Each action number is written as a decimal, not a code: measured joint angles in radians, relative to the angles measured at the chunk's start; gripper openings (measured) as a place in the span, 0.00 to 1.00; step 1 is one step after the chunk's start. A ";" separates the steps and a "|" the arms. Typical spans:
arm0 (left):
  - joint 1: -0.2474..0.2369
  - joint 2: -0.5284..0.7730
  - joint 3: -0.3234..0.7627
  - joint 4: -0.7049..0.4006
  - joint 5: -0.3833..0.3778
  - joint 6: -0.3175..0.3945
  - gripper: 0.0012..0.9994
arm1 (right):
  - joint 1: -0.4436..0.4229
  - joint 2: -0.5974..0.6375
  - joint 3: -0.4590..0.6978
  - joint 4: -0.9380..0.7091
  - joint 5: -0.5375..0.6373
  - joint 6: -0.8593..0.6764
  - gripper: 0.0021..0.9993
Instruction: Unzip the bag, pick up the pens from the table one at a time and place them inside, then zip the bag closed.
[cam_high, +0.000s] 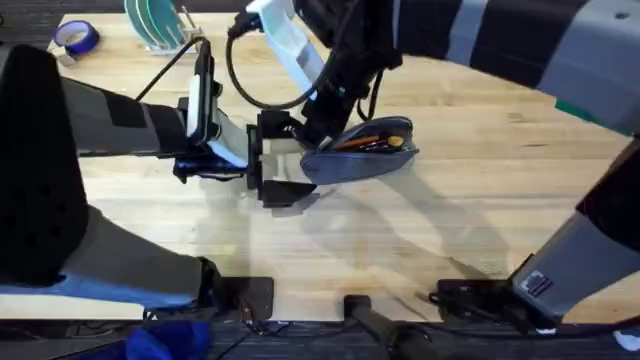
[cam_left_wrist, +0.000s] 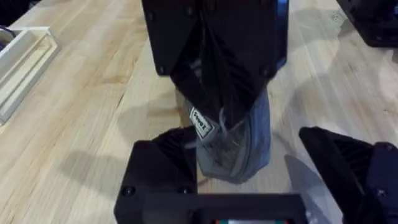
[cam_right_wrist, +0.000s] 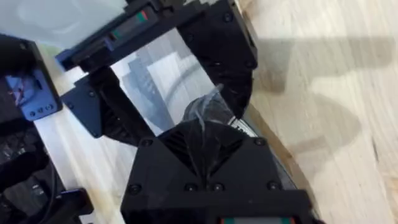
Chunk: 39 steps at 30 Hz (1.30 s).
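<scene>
Lying on the bench (cam_high: 480, 200), the bag (cam_high: 365, 155) gapes with pens (cam_high: 365, 142) inside; the right hand (cam_high: 318, 128) pinches its zipper end shut-fingered, while the left hand (cam_high: 272, 165) waits open alongside to steady it.

This looked like a robotics lab or test bench. Two black arms were mounted at the near edge of a bare plank tabletop (cam_high: 480, 200), with a loose black cable (cam_high: 240, 80) looping above the left tool (cam_high: 262, 170). Beyond that tool, at the far edge, sat a roll of blue tape (cam_high: 76, 38) and a rack of green plates (cam_high: 158, 22).
</scene>
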 joint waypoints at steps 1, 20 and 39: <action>0.000 0.000 0.000 0.000 0.000 0.000 1.00 | 0.001 -0.002 -0.017 0.018 -0.002 0.003 0.04; 0.000 0.000 0.000 0.002 0.000 0.000 1.00 | 0.005 -0.139 -0.212 0.223 -0.007 0.083 0.04; 0.000 0.000 0.000 0.003 0.000 0.000 1.00 | 0.003 -0.422 -0.610 0.615 0.032 0.207 0.03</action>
